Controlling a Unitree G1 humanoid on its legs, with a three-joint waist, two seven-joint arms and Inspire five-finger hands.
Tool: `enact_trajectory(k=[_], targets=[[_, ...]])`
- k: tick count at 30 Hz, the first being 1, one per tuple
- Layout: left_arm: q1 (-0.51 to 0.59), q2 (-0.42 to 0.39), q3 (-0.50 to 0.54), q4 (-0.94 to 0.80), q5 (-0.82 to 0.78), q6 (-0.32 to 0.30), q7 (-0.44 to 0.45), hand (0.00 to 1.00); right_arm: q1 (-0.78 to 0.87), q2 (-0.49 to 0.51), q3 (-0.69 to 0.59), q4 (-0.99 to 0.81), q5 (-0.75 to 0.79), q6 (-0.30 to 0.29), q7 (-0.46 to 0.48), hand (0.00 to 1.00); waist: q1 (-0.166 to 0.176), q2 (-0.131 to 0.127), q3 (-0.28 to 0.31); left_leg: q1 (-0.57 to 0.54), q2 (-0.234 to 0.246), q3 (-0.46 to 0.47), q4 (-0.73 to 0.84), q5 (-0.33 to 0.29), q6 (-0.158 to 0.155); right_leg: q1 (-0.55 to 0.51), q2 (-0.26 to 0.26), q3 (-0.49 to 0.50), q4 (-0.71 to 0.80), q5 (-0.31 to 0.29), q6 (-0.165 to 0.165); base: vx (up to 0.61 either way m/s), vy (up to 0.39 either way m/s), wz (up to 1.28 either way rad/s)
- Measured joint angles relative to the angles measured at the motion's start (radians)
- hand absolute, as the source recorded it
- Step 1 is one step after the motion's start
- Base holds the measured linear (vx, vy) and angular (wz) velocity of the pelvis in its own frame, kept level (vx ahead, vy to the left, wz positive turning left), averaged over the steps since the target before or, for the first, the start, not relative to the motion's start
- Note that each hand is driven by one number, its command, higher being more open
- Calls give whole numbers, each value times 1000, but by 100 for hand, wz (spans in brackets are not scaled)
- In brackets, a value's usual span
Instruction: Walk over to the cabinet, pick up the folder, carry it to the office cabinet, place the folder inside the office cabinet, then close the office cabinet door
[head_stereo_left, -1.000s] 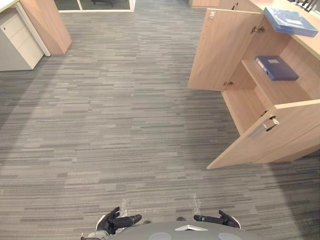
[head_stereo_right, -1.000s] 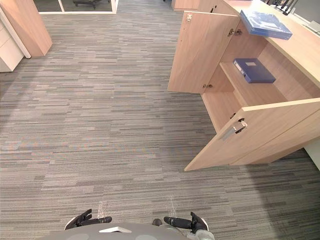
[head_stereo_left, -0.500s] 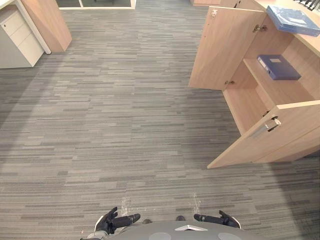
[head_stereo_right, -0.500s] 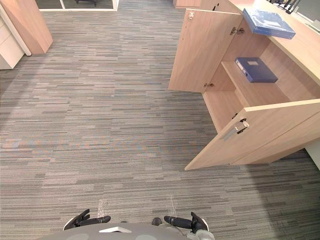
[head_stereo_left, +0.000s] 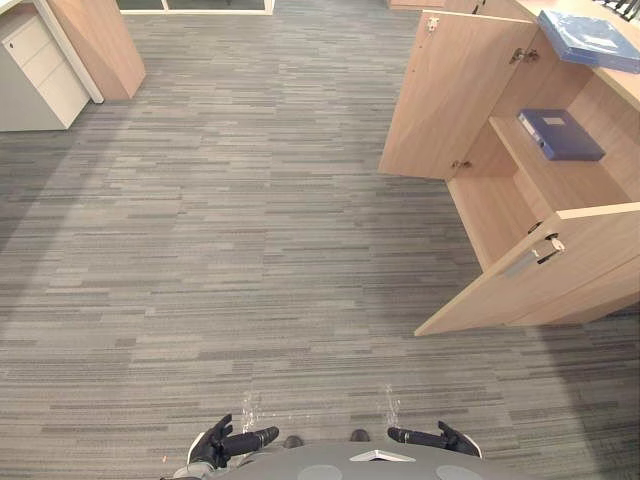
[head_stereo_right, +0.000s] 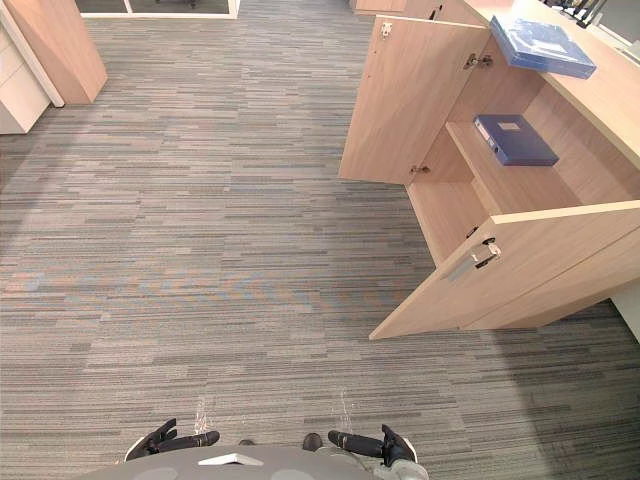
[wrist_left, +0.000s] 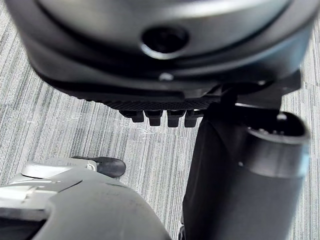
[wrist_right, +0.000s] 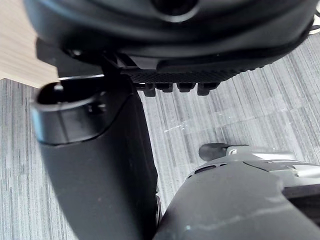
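One folder (head_stereo_right: 543, 45) lengthwise along cabinet top (head_stereo_right: 612, 100)

The floor (head_stereo_left: 250, 250) is laid throughout in grey, finely striped pile. A white drawer unit (head_stereo_left: 35, 72) is set at the far left beside a light wooden panel (head_stereo_left: 100, 45). A white-framed glazed partition (head_stereo_left: 195, 5) is seen at the far end.

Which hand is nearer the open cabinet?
Right. The cabinet stands ahead, to the robot's right; the right hand hangs low on that side, the left hand low on the far side. Neither touches it.
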Motion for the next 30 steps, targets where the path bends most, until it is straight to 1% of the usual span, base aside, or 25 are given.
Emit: enact_trajectory(k=[6, 9, 14, 15, 16, 17, 18, 19, 20, 21, 22, 23, 24, 25, 26, 27, 28, 29, 30], targets=[[-1, -1, 13, 0, 13, 2, 3, 100, -7, 1, 0, 0, 0, 4, 1, 100, -1, -4, 1, -2, 0, 1, -1, 0, 0, -4, 0, 0, 0, 0, 0, 0, 0, 0], [-3, -1, 19, 0, 13, 19, 4, 100, -9, 1, 0, 0, 0, 7, 1, 100, -2, -5, 0, -4, 0, 1, -1, 0, 0, -6, 0, 1, 0, 0, 0, 0, 0, 0], [-3, -1, 22, -2, 12, 19, 20, 100, -10, 2, 0, 0, 1, 8, 1, 100, -2, -9, -2, -19, 0, -3, 2, 0, 0, -16, 1, -3, -1, -2, -2, 2, -5, 3], [-3, -1, 44, -8, 9, 19, 21, 100, -12, 8, -1, 0, 1, 8, 0, 100, -2, -20, 2, -48, -1, -5, 58, -33, -8, -17, 0, -9, 0, -12, -15, 16, -48, 10], [-1, -3, 66, -19, -7, 19, 23, 100, -14, 12, -2, 0, 2, 9, 0, 100, 1, -24, 12, -108, 5, -7, 193, -101, -23, -14, -2, -15, 5, -28, -24, 10, -60, 12], [2, -9, 79, -32, -26, 19, 23, 100, -17, 11, -3, 0, 3, 9, 1, 100, 2, -23, 17, -143, 14, -6, 278, -138, -38, -10, 3, -20, 12, -37, -33, 5, -66, 20], [11, -14, 98, -66, -56, 17, 21, 100, -21, 11, -2, 0, 7, 9, 1, 100, 6, -24, 33, -220, 30, 6, 479, -177, -81, 8, 7, -27, 23, -54, -41, -52, -57, 27], [15, -31, 128, -111, -116, 15, 18, 100, -20, 2, 0, -3, 10, 10, 2, 100, 21, -16, 55, -310, 54, 24, 708, -167, -88, 39, 12, -35, 32, -73, -50, -85, -42, 25], [15, -42, 138, -130, -147, 14, 19, 100, -17, 0, 1, -6, 10, 10, 2, 100, 28, -8, 68, -352, 69, 33, 813, -144, -94, 59, 16, -36, 39, -81, -58, -161, -25, 12], [29, -49, 139, -153, -211, 10, 20, 100, -18, -7, 5, -10, 8, 13, 0, 100, 42, 5, 84, -423, 102, 56, 971, -153, -87, 84, 16, -36, 55, -102, -64, -210, -12, 4], [42, -62, 137, -165, -263, -2, 15, 100, -16, -8, 6, -13, 8, 15, 1, 100, 49, -3, 81, -465, 122, 84, 975, -177, -79, 101, 5, -35, 63, -120, -62, -248, -19, -1], [46, -65, 135, -170, -281, -6, 13, 100, -15, -9, 7, -13, 7, 15, 3, 100, 53, -2, 80, -479, 129, 95, 938, -180, -74, 105, -3, -32, 65, -127, -56, -308, -31, -12], [48, -65, 135, -173, -295, -13, 11, 100, -17, -10, 11, -14, 6, 15, 4, 100, 63, 0, 82, -494, 133, 107, 797, -175, -70, 106, -24, -21, 74, -142, -45, -255, -25, -21], [48, -65, 134, -171, -301, -12, 8, 100, -18, -11, 13, -15, 6, 16, 4, 100, 63, -2, 81, -496, 132, 107, 707, -164, -71, 106, -35, -15, 78, -151, -37, -302, -24, -29], [50, -67, 134, -166, -318, -10, 7, 100, -20, -14, 18, -19, 7, 16, 5, 100, 63, 0, 81, -496, 127, 90, 529, -119, -79, 109, -57, 0, 81, -169, -21, -230, -1, -35], [57, -72, 133, -163, -323, -10, 8, 100, -20, -18, 19, -19, 8, 16, 6, 100, 62, 6, 80, -489, 125, 52, 348, -55, -94, 112, -80, 17, 86, -188, 1, -203, 17, -37], [62, -78, 133, -163, -329, -10, 9, 100, -18, -22, 19, -19, 9, 16, 6, 100, 62, 13, 80, -486, 131, 35, 267, -25, -105, 114, -87, 30, 87, -200, 13, -50, 114, -50], [68, -90, 123, -164, -362, -12, 14, 100, -16, -37, 19, -17, 9, 19, 4, 100, 63, 40, 88, -491, 162, 22, 182, 23, -123, 138, -103, 51, 92, -232, 49, 114, 225, -38], [61, -90, 116, -159, -375, -12, 17, 100, -17, -32, 19, -15, 9, 22, -1, 100, 63, 36, 95, -486, 146, 51, 219, 118, -115, 156, -136, 57, 94, -258, 59, 210, 274, -39]])
